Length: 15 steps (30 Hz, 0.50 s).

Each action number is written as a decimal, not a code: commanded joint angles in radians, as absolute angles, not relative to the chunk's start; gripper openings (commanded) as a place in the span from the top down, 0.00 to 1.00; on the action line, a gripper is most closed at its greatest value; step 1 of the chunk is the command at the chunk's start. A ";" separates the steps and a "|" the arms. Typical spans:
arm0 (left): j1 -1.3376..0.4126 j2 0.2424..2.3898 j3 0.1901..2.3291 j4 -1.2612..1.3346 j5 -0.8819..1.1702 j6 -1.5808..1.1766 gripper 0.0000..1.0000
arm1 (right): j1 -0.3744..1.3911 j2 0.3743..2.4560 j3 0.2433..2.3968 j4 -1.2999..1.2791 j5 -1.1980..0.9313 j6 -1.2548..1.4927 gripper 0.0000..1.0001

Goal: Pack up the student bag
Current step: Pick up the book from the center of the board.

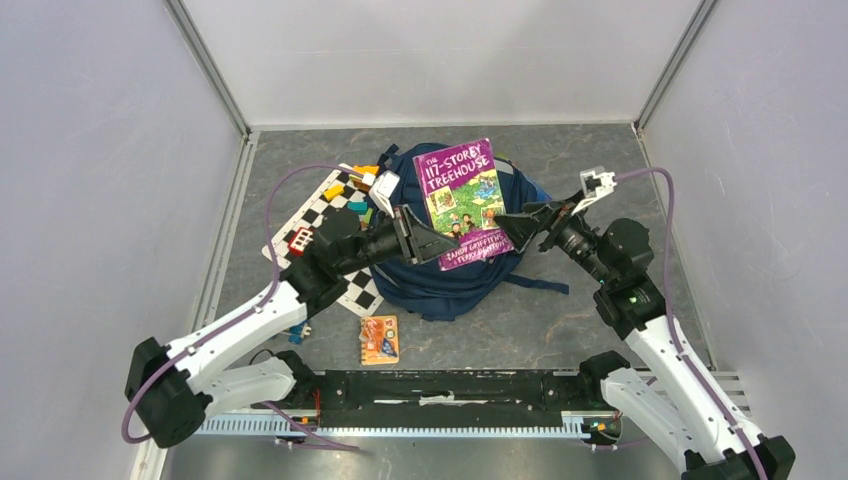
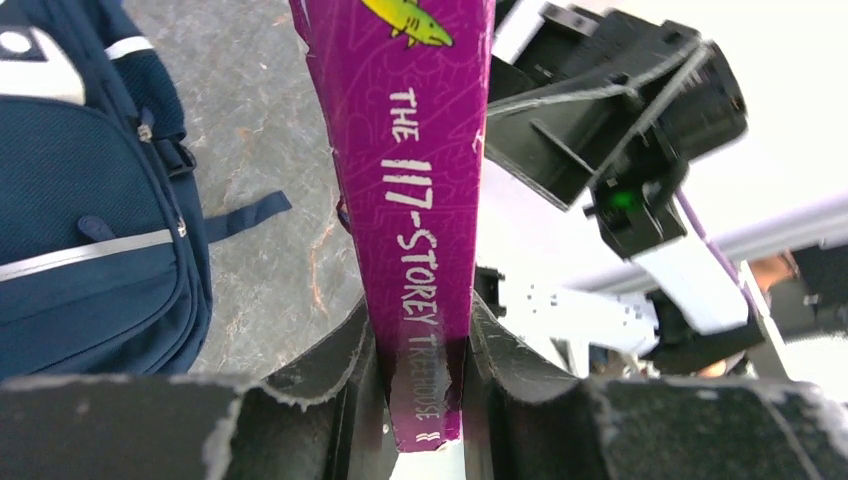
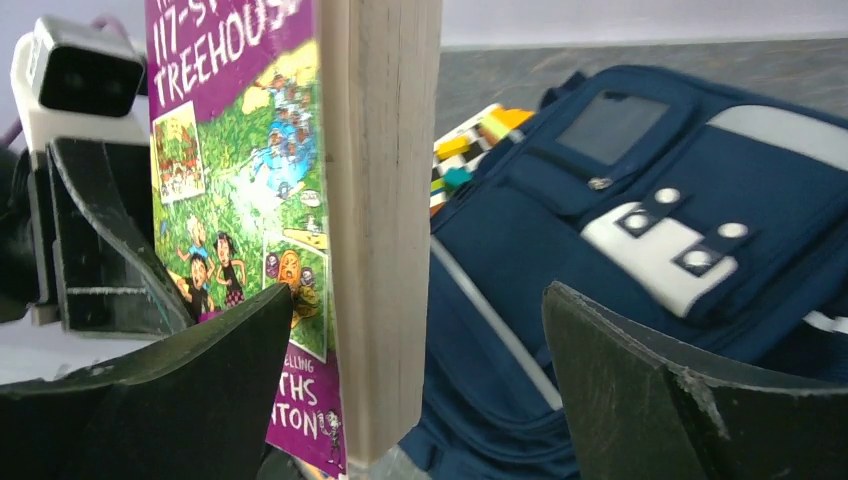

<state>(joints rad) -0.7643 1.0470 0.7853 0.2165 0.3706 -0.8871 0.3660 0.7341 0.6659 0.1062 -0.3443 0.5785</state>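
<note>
Left tool (image 1: pixel 443 242) clamps book (image 1: pixel 458 200) above student bag (image 1: pixel 450 290); right tool (image 1: pixel 502 237) gapes around its edge; checkered mat (image 1: pixel 345 195) beside.

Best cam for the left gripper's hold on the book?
Left wrist: left gripper clamps the book by its spine, both fingers touching. Top external shows that small, at its lower corner; right wrist only the gripper beside the cover.

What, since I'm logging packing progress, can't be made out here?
- Top view: whether the bag is open; the book covers it.
- Left wrist: bag cut off by left edge; book shows only its spine.
- Top view: orange item by the bases, too small to identify.
</note>
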 commanded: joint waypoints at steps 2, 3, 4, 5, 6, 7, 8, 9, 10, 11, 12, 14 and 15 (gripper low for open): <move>-0.764 0.962 0.844 0.270 0.589 -0.688 0.98 | 0.370 0.734 0.639 0.308 -0.611 0.652 0.02; -0.764 0.960 0.849 0.270 0.623 -0.678 0.98 | 0.371 0.741 0.637 0.341 -0.641 0.681 0.02; -0.763 0.957 0.856 0.269 0.656 -0.668 0.98 | 0.371 0.751 0.642 0.372 -0.679 0.703 0.02; -0.764 0.956 0.863 0.269 0.680 -0.660 0.98 | 0.371 0.766 0.646 0.405 -0.717 0.733 0.02; -0.764 0.954 0.867 0.269 0.704 -0.652 0.98 | 0.371 0.778 0.644 0.455 -0.755 0.766 0.02; -0.764 0.953 0.873 0.271 0.726 -0.643 0.98 | 0.371 0.789 0.637 0.503 -0.789 0.809 0.02; -0.764 0.950 0.879 0.272 0.741 -0.637 0.98 | 0.371 0.797 0.633 0.552 -0.809 0.846 0.02; -0.764 0.948 0.885 0.272 0.752 -0.629 0.98 | 0.372 0.802 0.629 0.584 -0.827 0.867 0.02; -0.764 0.945 0.889 0.272 0.754 -0.623 0.98 | 0.371 0.806 0.626 0.601 -0.840 0.882 0.02; -0.764 0.941 0.893 0.271 0.753 -0.617 0.98 | 0.372 0.806 0.626 0.613 -0.851 0.892 0.02; -0.764 0.939 0.895 0.270 0.751 -0.612 0.98 | 0.371 0.804 0.625 0.622 -0.860 0.898 0.03; -0.764 0.940 0.902 0.249 0.747 -0.596 0.98 | 0.371 0.797 0.618 0.651 -0.872 0.916 0.08; -0.764 0.943 0.905 0.244 0.747 -0.590 0.98 | 0.371 0.795 0.613 0.681 -0.881 0.930 0.14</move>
